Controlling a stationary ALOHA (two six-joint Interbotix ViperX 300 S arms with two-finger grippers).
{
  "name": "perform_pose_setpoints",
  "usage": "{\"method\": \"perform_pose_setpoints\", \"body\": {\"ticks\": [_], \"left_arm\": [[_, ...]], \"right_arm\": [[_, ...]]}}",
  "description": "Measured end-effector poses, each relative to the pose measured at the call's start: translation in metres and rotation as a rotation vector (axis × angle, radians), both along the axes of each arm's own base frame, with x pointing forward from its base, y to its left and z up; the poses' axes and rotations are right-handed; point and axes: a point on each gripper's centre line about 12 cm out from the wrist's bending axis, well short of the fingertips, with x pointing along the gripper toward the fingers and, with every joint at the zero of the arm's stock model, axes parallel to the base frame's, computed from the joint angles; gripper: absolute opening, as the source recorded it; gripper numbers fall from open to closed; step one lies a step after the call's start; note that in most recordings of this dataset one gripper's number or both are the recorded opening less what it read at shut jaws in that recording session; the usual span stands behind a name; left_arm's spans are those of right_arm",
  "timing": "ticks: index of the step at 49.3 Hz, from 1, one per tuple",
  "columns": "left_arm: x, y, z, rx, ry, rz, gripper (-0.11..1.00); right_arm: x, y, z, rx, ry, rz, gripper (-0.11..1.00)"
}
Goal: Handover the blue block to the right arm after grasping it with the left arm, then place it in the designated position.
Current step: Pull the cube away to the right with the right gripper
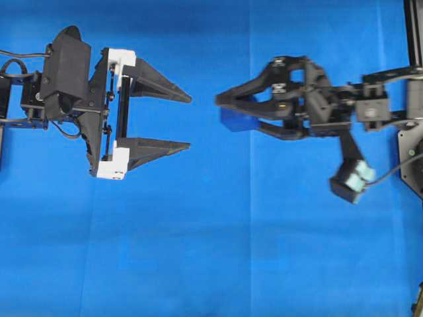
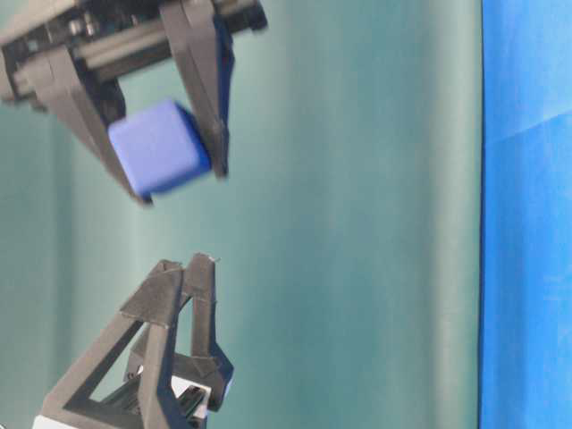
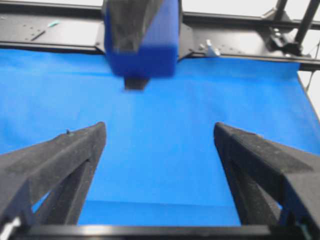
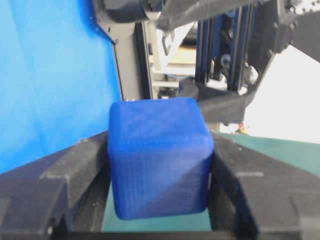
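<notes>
A blue cloth [image 1: 198, 264] fills the overhead view. At its left, the left arm [image 1: 66, 86] points its left gripper [image 1: 188, 121] rightward, jaws spread wide (nothing between them). At centre right, the right gripper [image 1: 228, 109] clamps the blue block [image 1: 232, 119] between its fingertips, apart from the left fingers.

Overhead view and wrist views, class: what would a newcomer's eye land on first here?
The blue block, clamped between the right gripper's fingers, fills the right wrist view. In the overhead view, the left gripper faces it across a gap, jaws wide open and empty, above the blue cloth.
</notes>
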Motion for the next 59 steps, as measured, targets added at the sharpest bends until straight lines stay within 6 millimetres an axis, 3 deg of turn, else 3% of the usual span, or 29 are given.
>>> {"method": "perform_pose_setpoints", "body": {"ticks": [13, 36, 59], "left_arm": [[0.0, 0.0, 0.0, 0.0, 0.0, 0.0, 0.92], [0.0, -0.001, 0.001, 0.0, -0.002, -0.002, 0.92], [0.0, 0.0, 0.0, 0.006, 0.0, -0.001, 0.92]], "right_arm": [[-0.026, 0.004, 0.005, -0.003, 0.006, -0.018, 0.43], [-0.027, 0.004, 0.002, 0.066, 0.029, -0.049, 0.43], [-0.036, 0.004, 0.014, 0.658, -0.006, -0.189, 0.43]]}}
